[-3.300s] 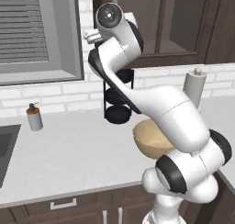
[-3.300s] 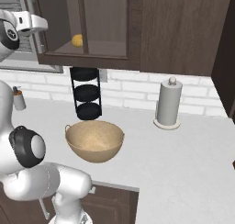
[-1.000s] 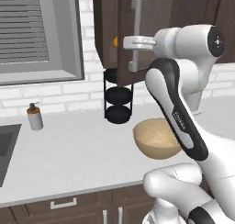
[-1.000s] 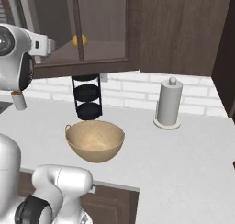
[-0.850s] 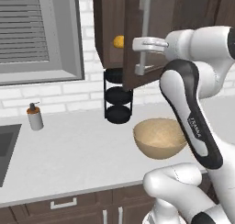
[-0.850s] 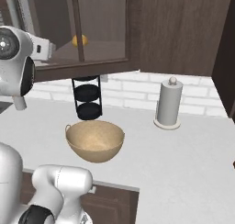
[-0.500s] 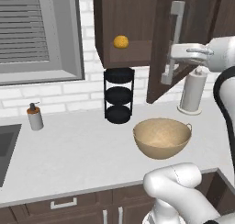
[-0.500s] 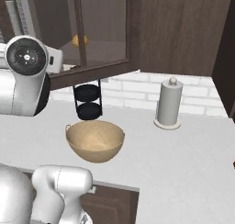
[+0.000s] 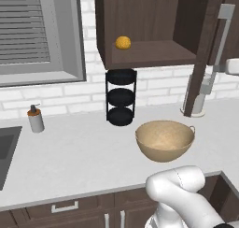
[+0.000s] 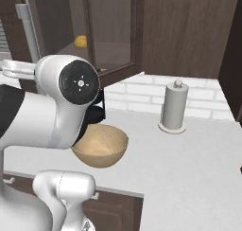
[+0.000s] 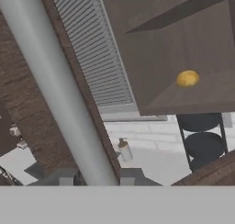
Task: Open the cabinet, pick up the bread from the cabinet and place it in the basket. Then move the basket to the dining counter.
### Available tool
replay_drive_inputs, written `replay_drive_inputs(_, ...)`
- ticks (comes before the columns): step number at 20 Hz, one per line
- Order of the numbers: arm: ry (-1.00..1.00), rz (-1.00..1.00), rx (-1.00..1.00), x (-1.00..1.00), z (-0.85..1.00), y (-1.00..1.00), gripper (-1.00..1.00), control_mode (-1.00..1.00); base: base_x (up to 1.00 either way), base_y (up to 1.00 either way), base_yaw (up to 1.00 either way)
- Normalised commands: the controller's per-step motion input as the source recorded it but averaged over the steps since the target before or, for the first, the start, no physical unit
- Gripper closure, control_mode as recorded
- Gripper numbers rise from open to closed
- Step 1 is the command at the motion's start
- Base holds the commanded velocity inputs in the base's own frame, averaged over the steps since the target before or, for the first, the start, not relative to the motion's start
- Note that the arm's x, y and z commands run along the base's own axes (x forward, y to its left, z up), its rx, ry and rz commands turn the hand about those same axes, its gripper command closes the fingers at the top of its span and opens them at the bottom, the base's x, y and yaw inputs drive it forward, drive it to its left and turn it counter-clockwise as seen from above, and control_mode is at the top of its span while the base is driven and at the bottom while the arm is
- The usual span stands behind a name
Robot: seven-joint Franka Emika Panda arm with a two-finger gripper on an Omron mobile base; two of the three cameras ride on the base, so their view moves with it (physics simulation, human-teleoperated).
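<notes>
On the grey counter [image 9: 84, 157], going left to right in the left base view, stood a soap dispenser [image 9: 34, 118], a black three-tier rack [image 9: 121, 96], the basket [image 9: 165, 140] and a paper-towel holder [image 9: 200, 98]. Above the rack, the cabinet [image 9: 144, 21] stood open with the bread [image 9: 123, 42] on its shelf, near the left edge. The door [image 9: 205, 54] had swung out far to the right, edge-on to that camera. At the far right, the gripper [image 9: 232, 66] reached in at handle height, and the arm's wrist loomed large in the right base view. In the hand view, the handle [image 11: 59, 94] ran between the two fingertips [image 11: 65, 178], which sat close on either side of the bar, gripping it. Half a second earlier the door had been less far open and more of the forearm showed at the right; since then the arm had pulled farther right. The bread and basket had not moved.
</notes>
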Motion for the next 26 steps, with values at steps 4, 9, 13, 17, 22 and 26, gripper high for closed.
replay_drive_inputs(4, 0.04, 0.00, 0.00, -0.01, 0.00, 0.00, -1.00, -1.00, 0.00, 0.00, 0.00)
replay_drive_inputs(9, -0.02, 0.00, -0.01, 0.05, 0.00, 0.00, -1.00, -1.00, 0.00, 0.00, 0.00)
replay_drive_inputs(13, -0.02, 0.02, -0.03, 0.09, 0.00, -0.01, -1.00, -1.00, 0.00, 0.00, 0.00)
replay_drive_inputs(17, 0.00, 0.00, -0.07, -0.38, 0.02, -0.10, -1.00, -1.00, 0.00, 0.00, 0.00)
replay_drive_inputs(22, -0.05, -0.07, -0.11, -0.99, 0.18, -0.01, -1.00, -1.00, 0.00, 0.00, 0.00)
replay_drive_inputs(26, -0.04, -0.23, -0.30, -0.83, 0.08, 0.35, -1.00, -1.00, 0.00, 0.00, 0.00)
